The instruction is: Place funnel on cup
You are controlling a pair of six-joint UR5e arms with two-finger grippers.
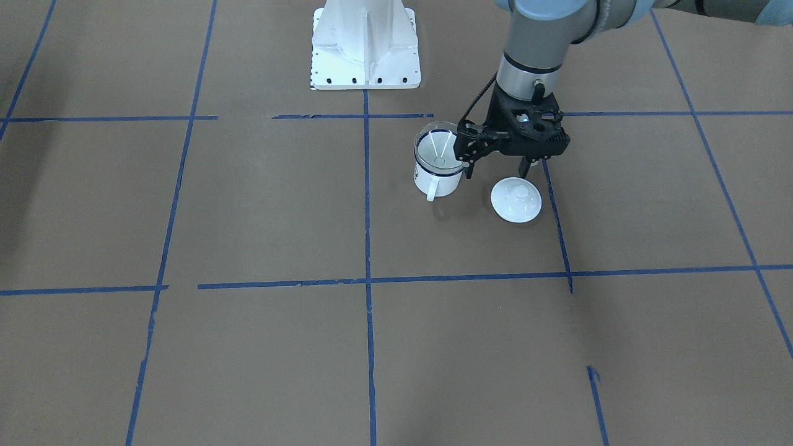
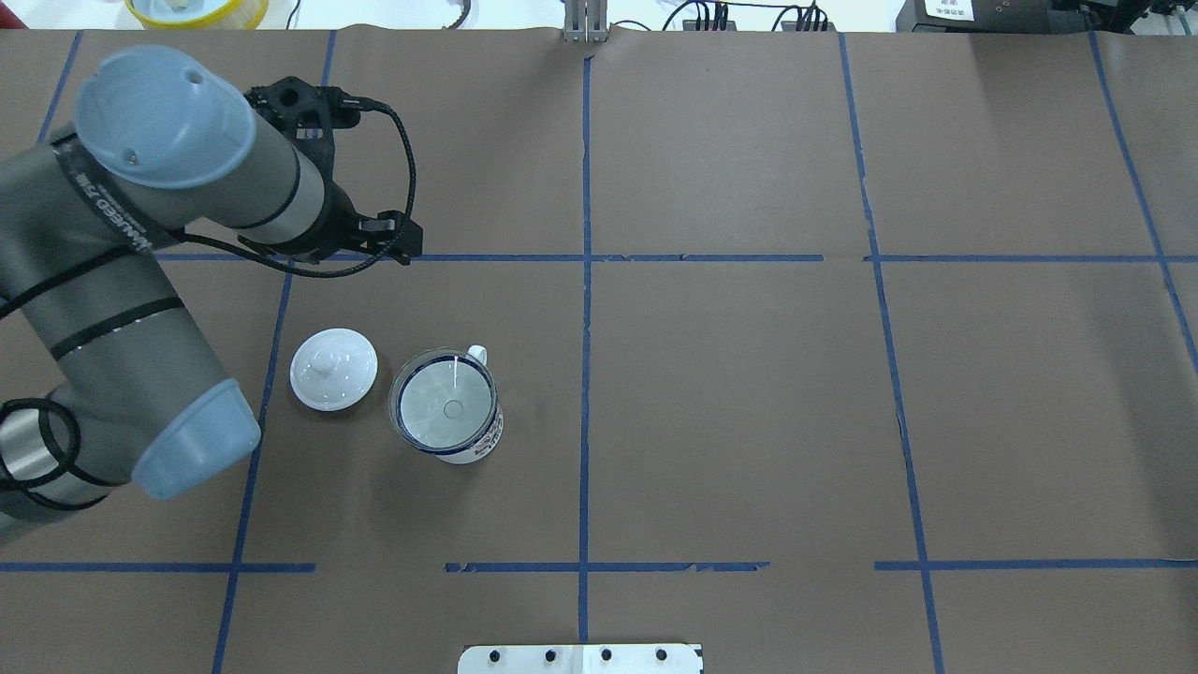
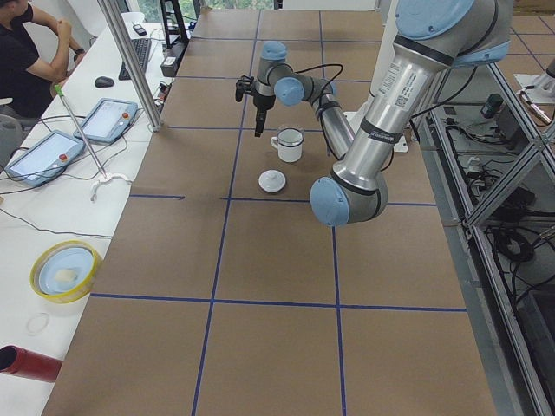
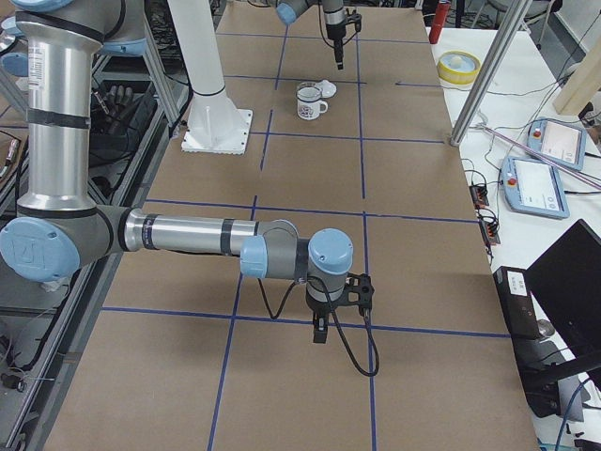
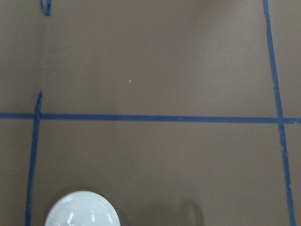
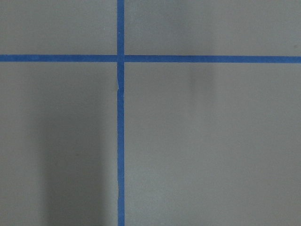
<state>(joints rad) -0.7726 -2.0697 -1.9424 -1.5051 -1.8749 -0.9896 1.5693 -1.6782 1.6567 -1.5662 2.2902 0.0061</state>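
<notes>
Overhead exterior view gives me the key fact: the funnel (image 2: 442, 408) sits in the mouth of the cup (image 2: 479, 447), lower left of centre. Its wide rim lies level on the dark blue rim and its spout points straight down inside, so its long axis is upright. By my reading the placing is done and only backing the arm clear remains. In the front-facing view the left gripper (image 1: 497, 171) hangs above the table (image 1: 248, 204) just right of the cup, fingers spread wide with nothing between them. The funnel lies to its left in that frame. One finger shows against the cup's edge there, but I judge it apart. The white knobbed lid (image 1: 516, 199) lies just beside the cup, under the gripper's other finger, so I would lift straight up; a sideways sweep could knock cup or lid. The left arm is far the nearer one. The right gripper (image 4: 319, 331) shows only in the exterior right view, low in the frame and well apart from the cup at the top, and its fingers stand open.
</notes>
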